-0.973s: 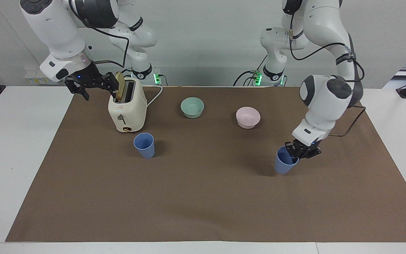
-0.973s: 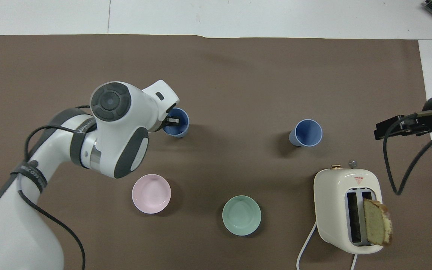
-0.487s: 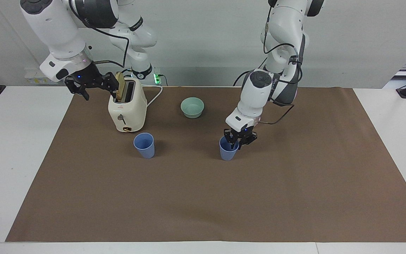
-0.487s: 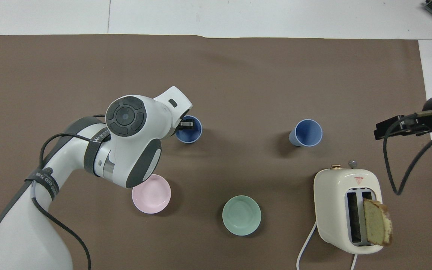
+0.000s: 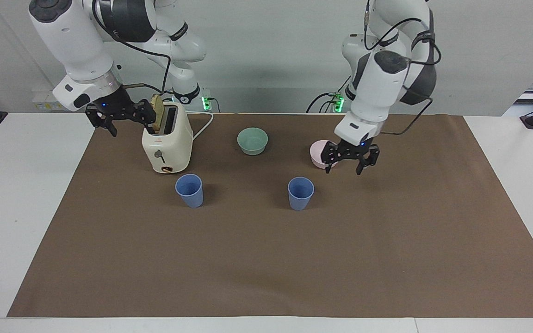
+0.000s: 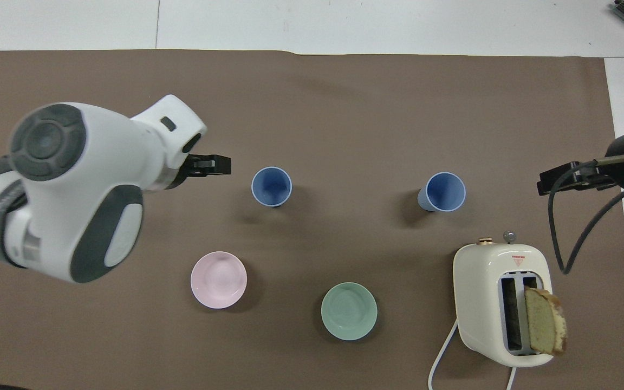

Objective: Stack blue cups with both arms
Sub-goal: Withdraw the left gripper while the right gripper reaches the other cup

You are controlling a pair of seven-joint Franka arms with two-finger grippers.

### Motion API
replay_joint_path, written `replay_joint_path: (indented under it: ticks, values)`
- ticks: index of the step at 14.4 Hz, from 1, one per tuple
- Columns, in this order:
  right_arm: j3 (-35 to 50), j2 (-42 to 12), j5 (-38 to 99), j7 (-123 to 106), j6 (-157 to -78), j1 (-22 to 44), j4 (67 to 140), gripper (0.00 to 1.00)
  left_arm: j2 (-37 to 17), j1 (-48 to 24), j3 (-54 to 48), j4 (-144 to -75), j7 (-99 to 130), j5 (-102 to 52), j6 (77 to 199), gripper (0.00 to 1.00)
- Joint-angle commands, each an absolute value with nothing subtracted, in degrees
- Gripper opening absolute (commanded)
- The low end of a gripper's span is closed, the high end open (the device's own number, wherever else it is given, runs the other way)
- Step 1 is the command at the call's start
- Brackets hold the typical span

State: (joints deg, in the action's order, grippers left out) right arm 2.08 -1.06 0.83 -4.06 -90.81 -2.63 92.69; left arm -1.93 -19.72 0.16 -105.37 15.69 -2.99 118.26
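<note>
Both cups stand upright mid-table: one cup [image 5: 300, 193] under our released left gripper [image 5: 349, 165], the other cup [image 5: 189, 189] by the toaster [image 5: 167, 143], nearer our waiting, spread right gripper [image 5: 119, 118].

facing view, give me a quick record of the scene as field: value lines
cups: two tapered matte blue plastic cups, upright, apart on the brown mat, unstacked
left hand: open, empty, raised by the pink bowl
right hand: open, waiting beside the cream toaster
bread slice: in toaster slot
green bowl: nearer the robots than the cups
</note>
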Motion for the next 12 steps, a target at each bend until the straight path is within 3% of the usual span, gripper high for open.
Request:
replay_joint_path:
  ticks: [1,4,8,12]
  values:
    - [2.4,0.3,1.1,-6.1,-95.4,-4.4,97.7,1.00,1.3,-12.9,0.1,-104.0,7.7,-2.9,112.3,1.00]
    - [2.4,-2.2,1.3,-5.5,-104.3,-3.6,105.3,1.00,0.9,-7.0,0.1,-95.4,1.2,-2.9,101.1,1.00]
    - [2.4,-8.0,1.2,-5.3,-112.9,0.0,107.3,1.00,0.4,-1.9,0.2,-86.8,-5.4,-2.6,89.8,1.00]
    - [2.9,-11.5,1.3,-5.3,-117.4,2.0,107.3,1.00,0.2,-2.0,0.2,-85.9,-5.8,-0.4,88.9,1.00]
